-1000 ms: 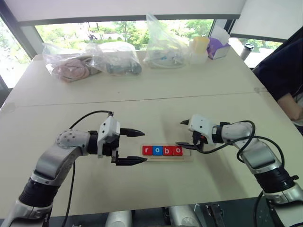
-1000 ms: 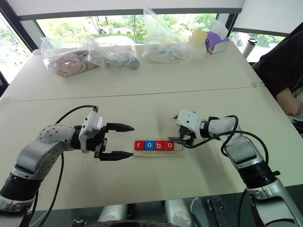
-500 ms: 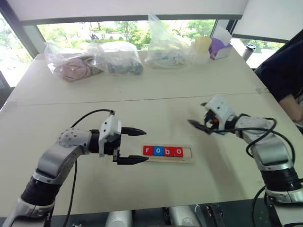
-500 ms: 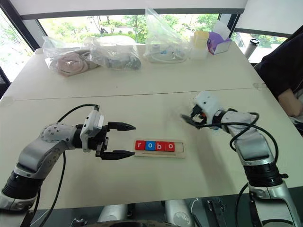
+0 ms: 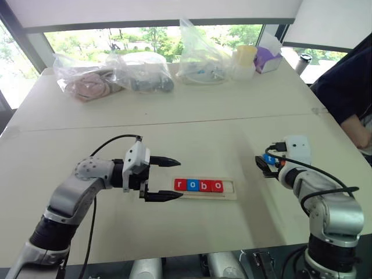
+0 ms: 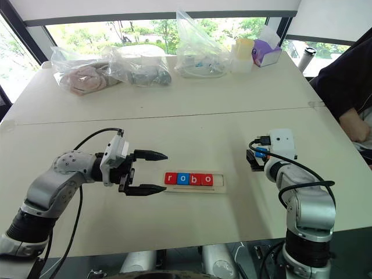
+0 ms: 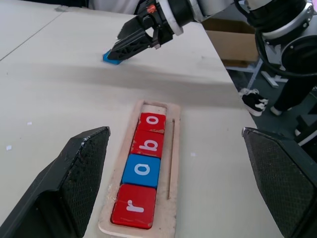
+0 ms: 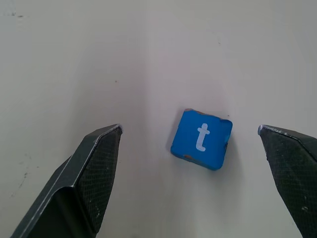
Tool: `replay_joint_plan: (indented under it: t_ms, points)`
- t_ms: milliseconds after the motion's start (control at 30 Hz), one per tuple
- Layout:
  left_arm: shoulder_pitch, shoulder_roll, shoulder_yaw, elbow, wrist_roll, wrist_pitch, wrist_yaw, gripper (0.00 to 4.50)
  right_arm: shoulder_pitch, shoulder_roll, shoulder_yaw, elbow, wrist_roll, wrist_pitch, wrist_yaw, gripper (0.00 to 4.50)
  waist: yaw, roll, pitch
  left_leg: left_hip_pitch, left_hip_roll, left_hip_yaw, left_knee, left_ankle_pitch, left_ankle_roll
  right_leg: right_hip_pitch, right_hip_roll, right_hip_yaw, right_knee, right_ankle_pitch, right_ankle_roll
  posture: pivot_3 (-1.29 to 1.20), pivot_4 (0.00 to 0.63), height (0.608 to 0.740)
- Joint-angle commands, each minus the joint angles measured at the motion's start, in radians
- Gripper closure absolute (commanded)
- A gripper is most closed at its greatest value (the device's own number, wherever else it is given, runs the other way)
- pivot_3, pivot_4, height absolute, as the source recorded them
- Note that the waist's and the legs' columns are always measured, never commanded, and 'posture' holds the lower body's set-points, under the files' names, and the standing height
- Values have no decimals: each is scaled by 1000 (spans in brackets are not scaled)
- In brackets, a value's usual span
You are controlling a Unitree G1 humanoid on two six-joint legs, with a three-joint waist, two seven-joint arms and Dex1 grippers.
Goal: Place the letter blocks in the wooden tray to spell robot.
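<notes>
Four blocks seated in wooden tray [image 7: 171, 163]; blue t block [image 8: 202, 138] lies between our right gripper [image 8: 198, 163]'s spread fingers. We centre, descend square, clamp edges. Left gripper [image 5: 165, 179] released, empty.

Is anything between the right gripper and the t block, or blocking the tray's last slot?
Nothing visible. The blue t block lies flat on bare table between the open fingers of the right gripper, untouched. The free slot at the end of the wooden tray, past the second o, is clear.
</notes>
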Motion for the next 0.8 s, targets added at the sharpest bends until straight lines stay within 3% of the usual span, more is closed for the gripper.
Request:
replay_joint_plan:
  t_ms: [33,300,400,567,800]
  points:
    - [-19,-6,-1,-8,2,-25,-6,0,-37,38,-61,23,-10,8,-56,41,0,0,0,0,0,0,0,0,0,0,0,0,0,0,0,0,150,740]
    - [-15,-11,4,-16,7,-19,10,0,-68,84,-62,125,-1,-45,-98,41,-3,0,0,1,0,0,-2,0,0,0,0,0,0,0,0,0,150,740]
    - [-10,-11,6,-22,6,-17,16,0,-97,106,-64,164,5,-64,-117,849,-4,0,0,2,0,0,-2,0,0,0,0,0,0,0,0,0,150,740]
    - [-11,-15,2,-24,6,-17,28,0,-103,105,-27,153,17,-48,-117,3327,-14,0,0,2,0,0,-3,0,0,0,0,0,0,0,0,0,150,740]
    - [-7,-16,1,-22,5,-20,26,0,-2,77,39,-117,52,189,-80,3334,-23,0,0,2,0,-1,-5,0,0,0,0,0,0,-1,0,0,150,740]
